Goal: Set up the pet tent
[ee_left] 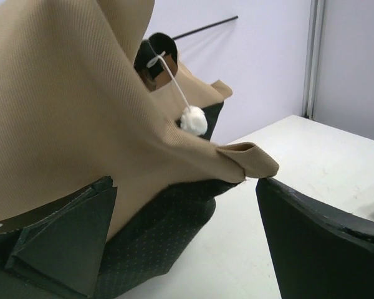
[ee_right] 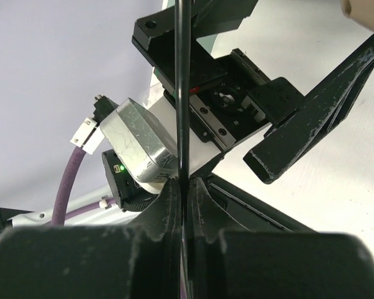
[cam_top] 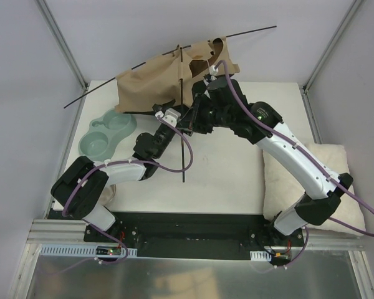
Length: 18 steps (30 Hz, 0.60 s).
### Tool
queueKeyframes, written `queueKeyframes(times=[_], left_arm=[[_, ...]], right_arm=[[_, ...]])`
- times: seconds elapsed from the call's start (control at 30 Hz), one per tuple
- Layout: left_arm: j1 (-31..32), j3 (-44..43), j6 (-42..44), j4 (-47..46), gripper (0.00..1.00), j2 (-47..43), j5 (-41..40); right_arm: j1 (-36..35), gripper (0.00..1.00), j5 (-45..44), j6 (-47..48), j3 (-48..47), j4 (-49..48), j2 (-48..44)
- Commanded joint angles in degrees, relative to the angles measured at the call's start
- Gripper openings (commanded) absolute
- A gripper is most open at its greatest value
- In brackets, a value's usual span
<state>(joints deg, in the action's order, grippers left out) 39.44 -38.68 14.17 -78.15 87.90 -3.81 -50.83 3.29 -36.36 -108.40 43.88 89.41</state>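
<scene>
The pet tent slumps at the far edge of the table in the top view; the left wrist view shows the left gripper spread wide at its hem, the right wrist view the right gripper clamped on a pole, best held vertical.

**Crowded behind, open in front**

The back left of the table is taken up by the draped pet tent, and a long pole is projected well past it on both sides. The gap between the arms is barred by a second pole, pinched in the right gripper. The wide-spread left gripper is set close against the fabric, under the hanging pom-pom. The left edge is blocked by a green double bowl, the right by a cushion. Bare tabletop is left at front centre and back right.
</scene>
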Motion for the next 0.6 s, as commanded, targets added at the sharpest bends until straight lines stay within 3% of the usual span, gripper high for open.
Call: queueKeyframes(times=[0.0, 0.57], left_arm=[[5.12, -3.42, 11.14, -5.35, 0.99, 0.87, 11.11], [9.25, -4.3, 16.85, -0.25, 0.99, 2.98, 12.43]], right_arm=[[-0.67, 0.0, 1.72, -2.49, -1.64, -16.01, 0.86], [-0.5, 0.0, 2.42, -2.66, -2.52, -16.28, 1.47]])
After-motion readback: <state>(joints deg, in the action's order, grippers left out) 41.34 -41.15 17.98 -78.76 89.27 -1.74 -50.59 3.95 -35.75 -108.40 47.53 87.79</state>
